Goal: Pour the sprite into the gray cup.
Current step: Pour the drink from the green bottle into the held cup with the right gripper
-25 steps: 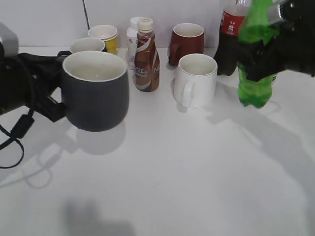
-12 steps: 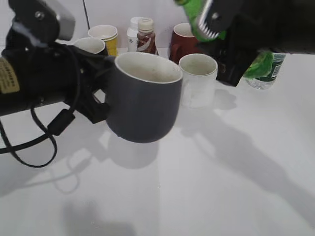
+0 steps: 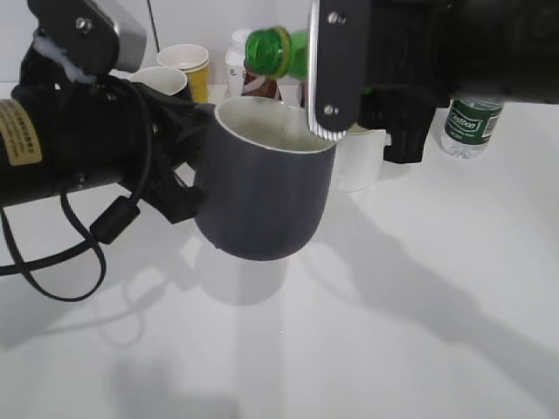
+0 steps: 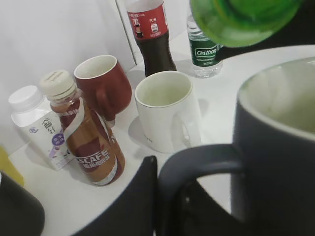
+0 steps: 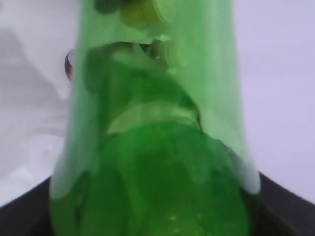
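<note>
**Sprite tipped over the raised gray cup**

Your left end effector (image 3: 179,179) is gripping the gray cup (image 3: 262,188) by its handle, fingers closed around it, and is holding the cup clear of the counter (image 3: 367,332), whose white surface is carrying the cup's shadow directly underneath. The cup is leaning slightly, its off-white inside facing up and toward the right arm.

Your right end effector (image 3: 349,70) is carrying the sprite (image 3: 275,51) tipped onto its side, the green cap end pointing toward the left arm and sitting just above the cup's far rim. The exterior view is showing a right fingertip, and the right wrist view is filled by the green bottle lying against the dark fingers on both sides, so that end effector is clamped on the bottle. In the left wrist view the sprite's green end is hanging over the cup's open mouth. I cannot tell whether liquid is flowing.

Beyond your left end effector, on the counter, the white mug (image 4: 167,110) is standing nearest, with the brown coffee bottle (image 4: 86,132) and a small white bottle (image 4: 34,123) to one side of it, and the dark red mug (image 4: 103,83) behind. Farther back, the cola bottle (image 4: 150,37) and the small water bottle (image 4: 204,51) are standing side by side. A yellow paper cup (image 3: 185,65) is sitting behind the left arm.
</note>
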You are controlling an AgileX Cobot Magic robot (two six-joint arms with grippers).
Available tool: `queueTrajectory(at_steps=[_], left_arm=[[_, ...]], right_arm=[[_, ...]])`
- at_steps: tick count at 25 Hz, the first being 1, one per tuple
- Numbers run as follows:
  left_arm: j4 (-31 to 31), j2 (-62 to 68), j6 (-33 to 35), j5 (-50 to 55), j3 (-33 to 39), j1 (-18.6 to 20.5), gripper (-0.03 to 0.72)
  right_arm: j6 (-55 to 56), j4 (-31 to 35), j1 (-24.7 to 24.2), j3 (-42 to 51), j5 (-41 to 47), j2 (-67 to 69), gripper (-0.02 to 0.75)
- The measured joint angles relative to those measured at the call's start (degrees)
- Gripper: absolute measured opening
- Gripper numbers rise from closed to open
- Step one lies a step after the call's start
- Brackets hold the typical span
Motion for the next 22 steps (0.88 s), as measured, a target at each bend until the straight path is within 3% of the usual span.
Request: queueTrajectory(at_steps=[13,22], left_arm=[[-0.05,0.0,0.0,2.56,0.0,0.13,0.044],[-0.09,0.0,0.0,2.5,0.0,2.44,0.044]], right_arm=[[0.0,-11.44,0.26,0.0,1.37,0.65,0.48],[-0.02,-18.44,0.26,0.0,1.37,0.65,0.48]])
